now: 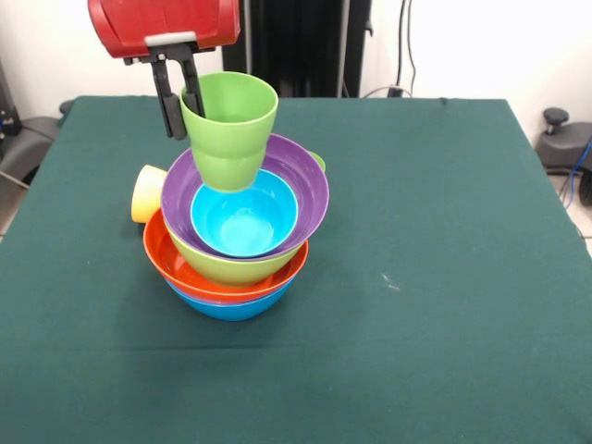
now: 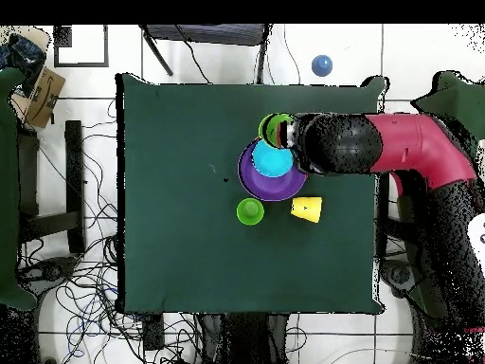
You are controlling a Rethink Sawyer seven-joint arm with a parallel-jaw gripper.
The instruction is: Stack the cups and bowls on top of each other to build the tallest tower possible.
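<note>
Green table: bowl tower, yellow cup.

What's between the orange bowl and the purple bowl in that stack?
The lime green bowl. It is nested in the orange bowl with the purple bowl sitting in it. The front view shows this.

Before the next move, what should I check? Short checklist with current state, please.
1. Grip on the green cup: ok. The gripper has its jaws shut on the rim wall, one inside and one outside.
2. Green cup upright, mouth up: ok.
3. Green cup centred over the cyan bowl: cannot tell.
4. Stack level: not ok. The purple bowl looks tipped toward the camera.
5. Yellow cup stacked: not ok. It lies on its side beside the stack.
</note>
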